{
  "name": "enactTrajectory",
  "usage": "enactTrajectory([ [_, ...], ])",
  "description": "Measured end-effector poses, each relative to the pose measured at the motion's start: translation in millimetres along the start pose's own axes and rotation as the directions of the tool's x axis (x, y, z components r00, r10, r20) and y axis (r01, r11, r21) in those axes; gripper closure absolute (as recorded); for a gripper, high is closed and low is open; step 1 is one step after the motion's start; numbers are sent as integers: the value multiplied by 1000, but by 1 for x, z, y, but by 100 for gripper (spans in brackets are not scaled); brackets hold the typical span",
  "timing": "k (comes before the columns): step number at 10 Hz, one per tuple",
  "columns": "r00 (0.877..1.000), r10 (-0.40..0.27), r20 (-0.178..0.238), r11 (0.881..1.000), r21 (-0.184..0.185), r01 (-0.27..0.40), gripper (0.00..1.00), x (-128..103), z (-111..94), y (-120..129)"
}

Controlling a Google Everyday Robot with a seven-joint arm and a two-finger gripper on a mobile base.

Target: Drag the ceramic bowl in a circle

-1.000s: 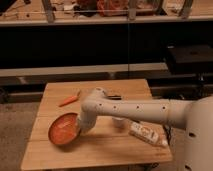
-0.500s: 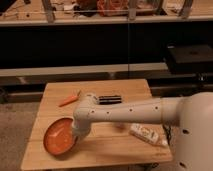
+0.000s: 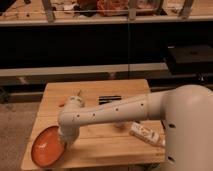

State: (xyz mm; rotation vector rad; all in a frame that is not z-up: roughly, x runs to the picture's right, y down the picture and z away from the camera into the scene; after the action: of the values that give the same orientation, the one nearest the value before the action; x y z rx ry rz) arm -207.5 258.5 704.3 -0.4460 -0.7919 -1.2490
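Observation:
The ceramic bowl (image 3: 48, 146), wide, shallow and orange-red, sits at the front left corner of the wooden table (image 3: 100, 150), close to its left and front edges. My white arm reaches across the table from the right. My gripper (image 3: 65, 138) points down at the bowl's right rim, and the wrist hides where it meets the bowl.
A thin orange carrot (image 3: 61, 104) peeks out behind the arm's wrist at the left. A flat black object (image 3: 108, 99) lies mid-table at the back. A white packet (image 3: 145, 134) lies at the front right. Dark shelving stands behind the table.
The bowl has slid left and toward the table's front left corner, and my arm has swung the same way with it.

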Motion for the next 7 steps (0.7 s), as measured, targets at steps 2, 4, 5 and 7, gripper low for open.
enactTrajectory([
  [2,999,-45,-5,999,-10,44,100,2,2,-19],
  [4,998,-58,-7,998,-3,58,100,17,1,-33],
  [5,998,-59,-9,998,3,59,100,25,-1,-39],
  [7,999,-35,-8,999,20,35,100,50,-3,-47],
])
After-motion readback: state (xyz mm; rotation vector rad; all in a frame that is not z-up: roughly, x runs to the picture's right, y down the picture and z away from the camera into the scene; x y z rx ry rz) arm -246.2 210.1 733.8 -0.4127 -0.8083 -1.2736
